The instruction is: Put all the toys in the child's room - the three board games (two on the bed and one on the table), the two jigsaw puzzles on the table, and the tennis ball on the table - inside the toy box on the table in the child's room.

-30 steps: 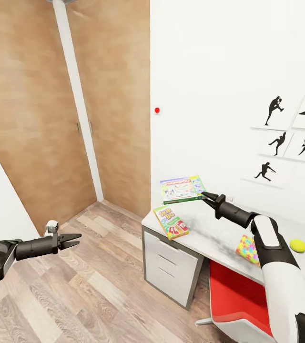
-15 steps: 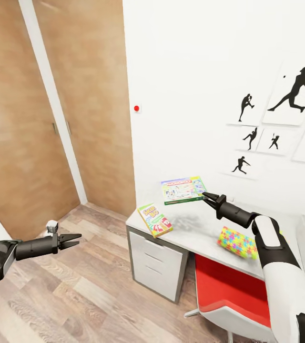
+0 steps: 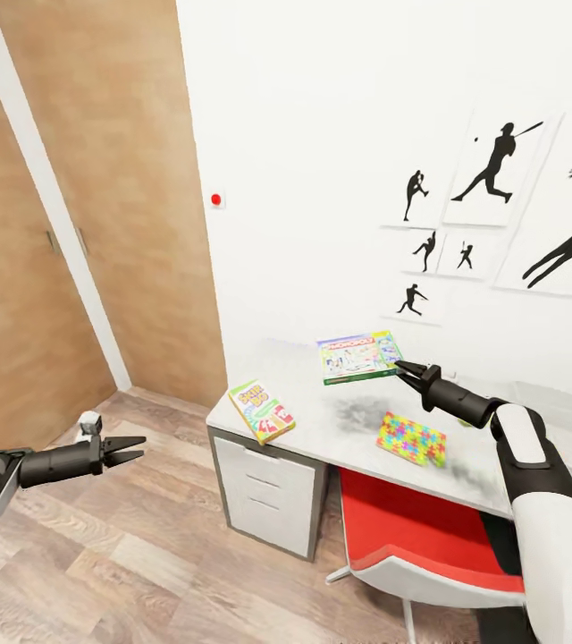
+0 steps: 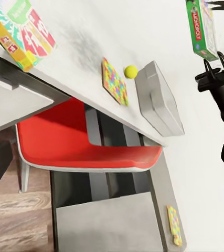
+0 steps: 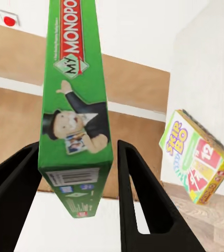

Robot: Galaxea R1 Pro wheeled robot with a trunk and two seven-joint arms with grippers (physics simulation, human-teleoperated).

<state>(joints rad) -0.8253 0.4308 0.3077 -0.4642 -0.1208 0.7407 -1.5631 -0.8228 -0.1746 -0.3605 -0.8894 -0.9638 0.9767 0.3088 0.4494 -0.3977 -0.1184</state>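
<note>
My right gripper (image 3: 402, 368) is shut on the edge of the Monopoly board game (image 3: 359, 356), holding it in the air above the table (image 3: 340, 420). In the right wrist view the green box edge (image 5: 75, 105) stands between the two fingers. The Skip-Bo board game (image 3: 262, 411) lies at the table's left corner. One jigsaw puzzle (image 3: 411, 439) lies near the front edge. In the left wrist view, the tennis ball (image 4: 130, 71) sits between that jigsaw (image 4: 114, 81) and the grey toy box (image 4: 159, 100); a second jigsaw (image 4: 174, 226) lies farther along. My left gripper (image 3: 130, 444) hangs open over the floor.
A red chair (image 3: 420, 537) is tucked under the table beside the white drawer unit (image 3: 264, 492). Wooden wardrobe doors (image 3: 98, 224) stand at the left. Baseball silhouette pictures (image 3: 492, 170) hang on the white wall. The wood-plank floor (image 3: 143, 555) spreads before the table.
The whole view has swung to the right, so the table and pictures sit further left in frame. Both arms keep their poses, and the Monopoly box stays in my right gripper.
</note>
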